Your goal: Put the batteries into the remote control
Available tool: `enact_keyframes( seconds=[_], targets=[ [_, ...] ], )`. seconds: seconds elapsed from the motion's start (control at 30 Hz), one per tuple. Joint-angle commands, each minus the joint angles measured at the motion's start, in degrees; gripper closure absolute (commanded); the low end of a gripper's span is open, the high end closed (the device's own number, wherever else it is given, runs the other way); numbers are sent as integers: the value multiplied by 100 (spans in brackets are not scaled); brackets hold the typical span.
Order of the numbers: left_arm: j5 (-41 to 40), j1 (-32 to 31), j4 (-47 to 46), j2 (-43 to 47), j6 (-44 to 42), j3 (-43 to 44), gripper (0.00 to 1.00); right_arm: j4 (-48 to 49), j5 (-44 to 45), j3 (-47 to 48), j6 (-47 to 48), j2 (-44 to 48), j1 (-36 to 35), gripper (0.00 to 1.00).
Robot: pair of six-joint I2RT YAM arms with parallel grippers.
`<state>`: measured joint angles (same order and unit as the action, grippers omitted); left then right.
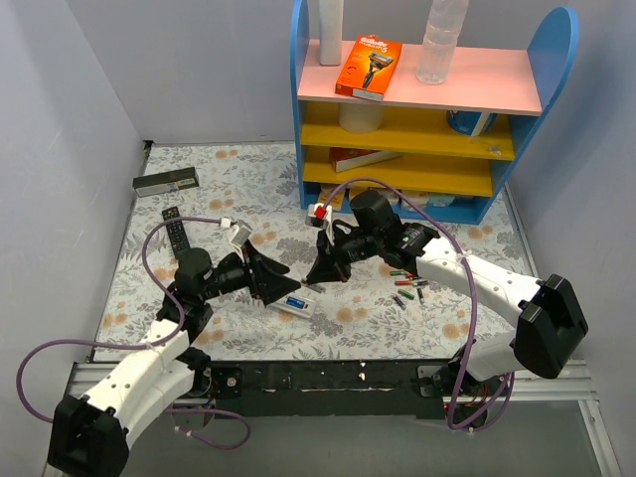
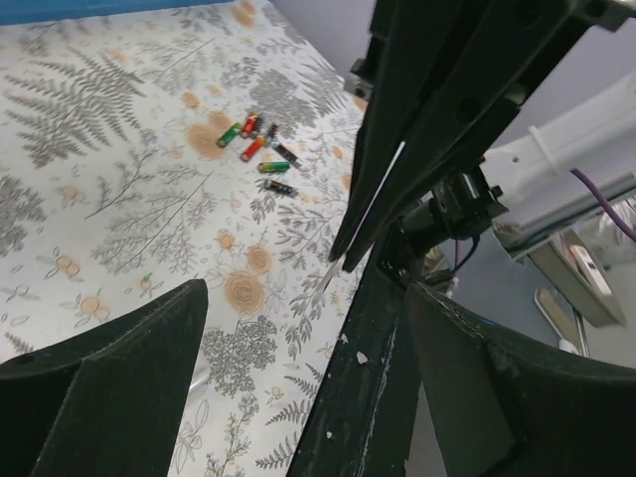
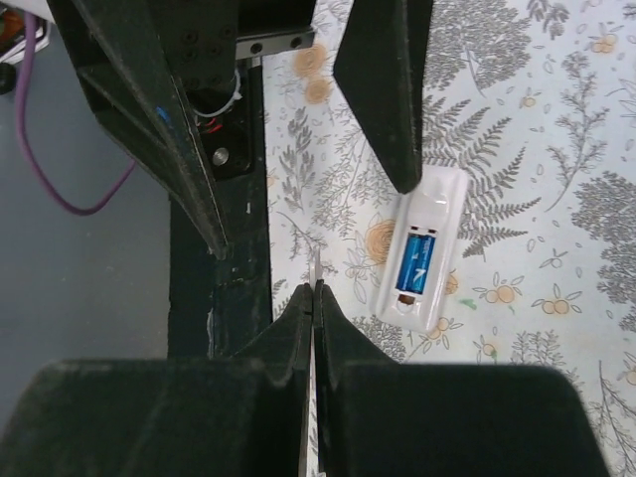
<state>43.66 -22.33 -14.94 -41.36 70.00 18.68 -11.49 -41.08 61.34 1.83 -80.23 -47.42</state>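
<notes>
Pinches thin white sliver (image 3: 313,266), prob. back cover, edge-on in tight-closed R gripper (image 3: 313,288) just beside white remote (image 3: 425,243) lying bay-up w/ blue cell (image 3: 415,260) seated, and spreads empty L gripper (image 1: 283,283) wide, one finger (image 3: 383,99) over remote's end, presumably to take sliver from R; spare cells (image 2: 260,147) well beyond R jaws.

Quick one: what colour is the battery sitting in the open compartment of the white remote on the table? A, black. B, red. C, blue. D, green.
C: the right wrist view shows the white remote lying with its back open and a blue battery seated in the compartment.
</notes>
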Motion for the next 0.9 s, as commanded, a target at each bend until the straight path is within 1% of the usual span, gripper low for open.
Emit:
enact_keyframes(
  seconds=[0.0,0.07,0.2,0.23,0.33,0.43,0.47,0.57,0.7,0.8,0.87],
  targets=[
    [1204,-17,-360,-407,-320,540,24,-47,-559,229,213,25,5,99],
    [1442,-17,-378,-679,-346,628,28,-64,-568,247,230,16,5,99],
    [1830,-26,-369,-1005,-364,778,41,-82,-612,291,248,-19,5,99],
    [1917,-35,-361,-1031,-373,787,47,-91,-612,291,248,-19,5,99],
    [2032,-44,-317,-1146,-434,804,56,-73,-585,282,231,-19,5,99],
    [2085,-52,-220,-1233,-513,822,60,-29,-577,273,213,-28,5,99],
    [2129,-52,-194,-1277,-557,830,65,-12,-594,273,178,-19,5,99],
    [2129,-79,-88,-1321,-619,848,71,50,-603,247,134,-37,5,99],
    [2059,-114,-88,-1374,-636,857,77,138,-664,212,55,-46,4,99],
    [2050,-149,-53,-1401,-689,892,81,208,-708,176,11,-55,5,99],
    [2015,-175,-44,-1436,-715,918,87,208,-735,176,-15,-72,5,99]
  ],
)
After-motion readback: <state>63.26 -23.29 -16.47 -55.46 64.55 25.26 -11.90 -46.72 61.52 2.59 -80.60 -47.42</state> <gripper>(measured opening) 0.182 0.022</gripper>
